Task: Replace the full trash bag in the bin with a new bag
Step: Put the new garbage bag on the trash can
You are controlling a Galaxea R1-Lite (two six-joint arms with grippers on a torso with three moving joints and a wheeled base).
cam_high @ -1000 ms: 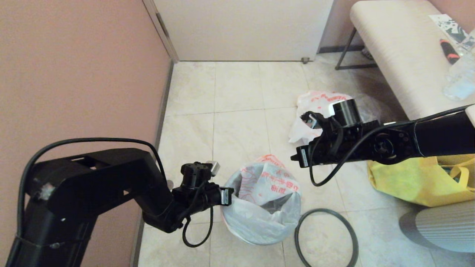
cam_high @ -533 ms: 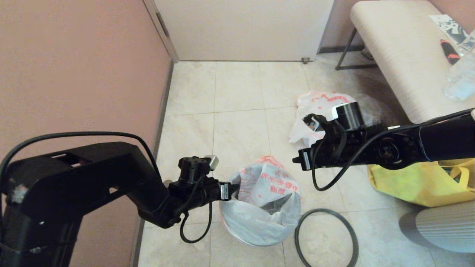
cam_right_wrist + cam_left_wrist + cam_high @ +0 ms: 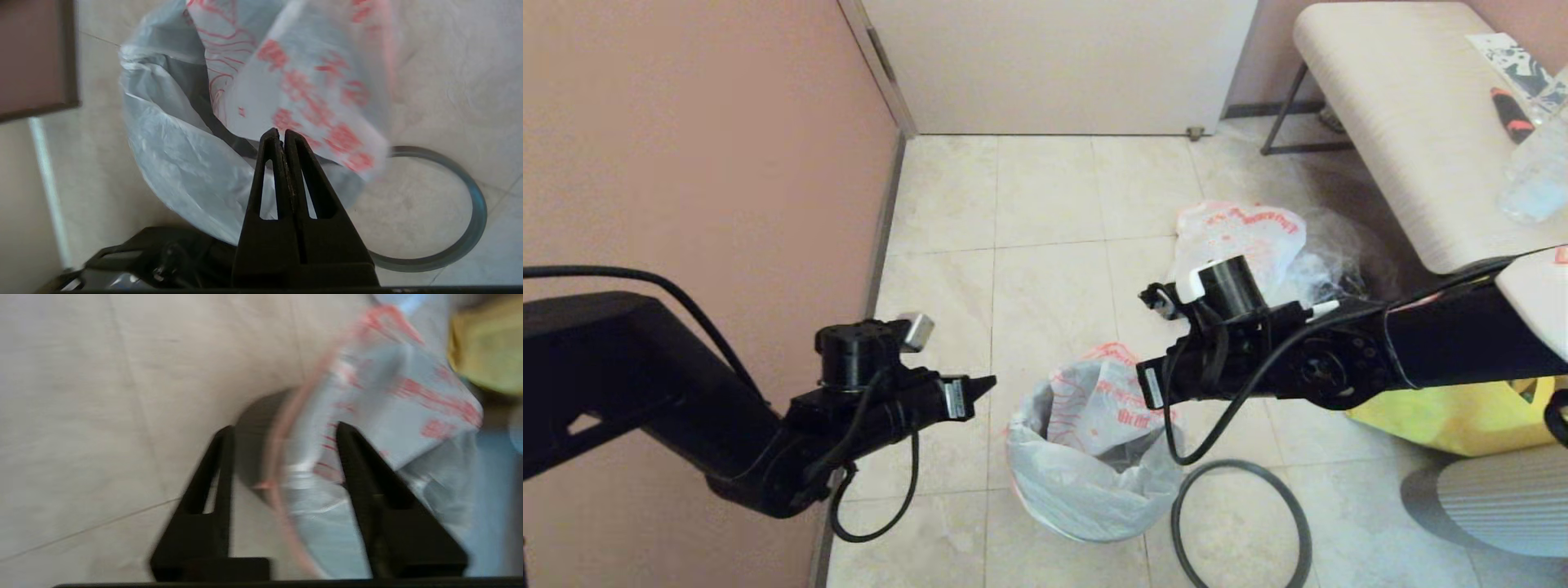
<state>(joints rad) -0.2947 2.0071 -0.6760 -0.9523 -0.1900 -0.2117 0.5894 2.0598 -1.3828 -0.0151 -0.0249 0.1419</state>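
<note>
With the new bag (image 3: pixel 1094 433) draped in the bin (image 3: pixel 253 445), the half-open, empty left pincer (image 3: pixel 980 385) beside it and the shut, empty right pincer (image 3: pixel 282 136) above must next spread its mouth.

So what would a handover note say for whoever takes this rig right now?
Left gripper: open, empty, beside the bin away from the bag.
Right gripper: shut, empty, above the bin's mouth.
Limp translucent white new bag with red-orange lettering lines the small round black bin, one flap standing up.
Lumpy white full trash bag lies on the floor beyond.
Thin dark-grey hoop lies beside the bin.
Left: tuck the flap, fit the hoop.
</note>
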